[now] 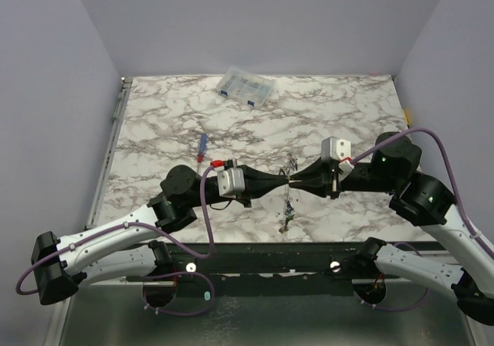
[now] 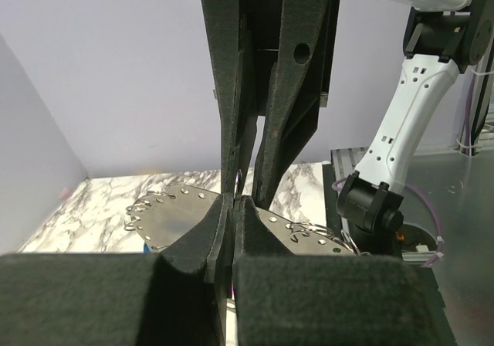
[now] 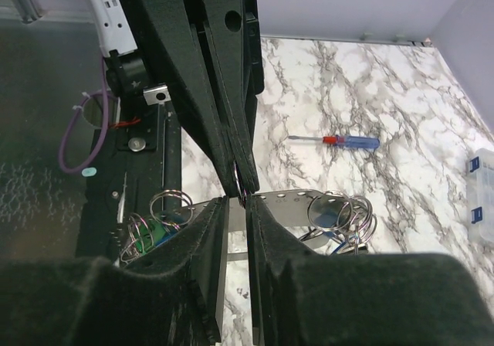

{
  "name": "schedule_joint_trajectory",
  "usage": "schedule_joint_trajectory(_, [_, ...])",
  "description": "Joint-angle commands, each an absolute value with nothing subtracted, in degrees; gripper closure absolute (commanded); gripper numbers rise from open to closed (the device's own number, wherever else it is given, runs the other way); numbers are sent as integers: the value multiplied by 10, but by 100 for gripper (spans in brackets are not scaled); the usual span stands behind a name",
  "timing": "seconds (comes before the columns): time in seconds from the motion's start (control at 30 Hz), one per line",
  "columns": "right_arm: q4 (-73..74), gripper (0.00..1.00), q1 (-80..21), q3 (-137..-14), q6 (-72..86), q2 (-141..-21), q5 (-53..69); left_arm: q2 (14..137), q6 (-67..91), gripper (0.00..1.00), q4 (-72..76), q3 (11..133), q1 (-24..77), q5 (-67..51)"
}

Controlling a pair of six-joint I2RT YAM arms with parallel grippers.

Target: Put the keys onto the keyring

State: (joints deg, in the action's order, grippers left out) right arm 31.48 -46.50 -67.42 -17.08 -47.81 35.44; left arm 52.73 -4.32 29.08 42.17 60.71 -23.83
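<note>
Closest to me, just inside the near edge of the marble worktop (image 1: pixel 154 130), my two arms reach toward each other and meet tip to tip a little right of the middle. The left gripper (image 1: pixel 281 180) has its jaws pressed together. In its own wrist camera the fingers (image 2: pixel 220 230) meet on the keyring (image 2: pixel 174 215), which runs out to either side of the pinch as a grey metal band pierced with small holes.

The right gripper (image 1: pixel 296 180) comes at the same spot from the other side. Its fingers (image 3: pixel 270 230) show only a narrow slit between them, with the band crossing at their tips. I cannot tell whether they are actually biting on it or just bracketing it.

The keys (image 1: pixel 286 211) hang in bunches from the two ends of the keyring, away from where the grippers meet. From the right wrist I see small wire rings threaded through the band on both sides, a green tag (image 3: pixel 157 236) on one side and blue ones on the other. Whether the lowest key touches the marble I cannot tell.

Further out, left of centre, a red-and-blue screwdriver (image 1: pixel 202 147) lies flat on the worktop, well apart from the grippers. At the far edge sits a clear compartment box (image 1: pixel 245 88), angled to the edge.
</note>
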Motion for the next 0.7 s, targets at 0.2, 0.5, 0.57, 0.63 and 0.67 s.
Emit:
schedule_joint_trajectory(0.2, [311,81,-467,-681,-171,-500,361,535,-49,100,279,426,608,-258])
schedule_joint_trajectory(0.5, [298,99,-466,-660,-185,-500,370,544,-56,100,250,431,608,-271])
schedule_joint_trajectory(0.57, [293,99,-466,-652,-188,-496,363,543,-60,100,243,431,608,-268])
schedule_joint_trajectory(0.63, [286,99,-467,-639,-192,-491,356,541,-60,100,241,429,608,-263])
schedule_joint_trajectory(0.67, [282,99,-467,-632,-194,-487,352,539,-59,100,240,427,608,-259])
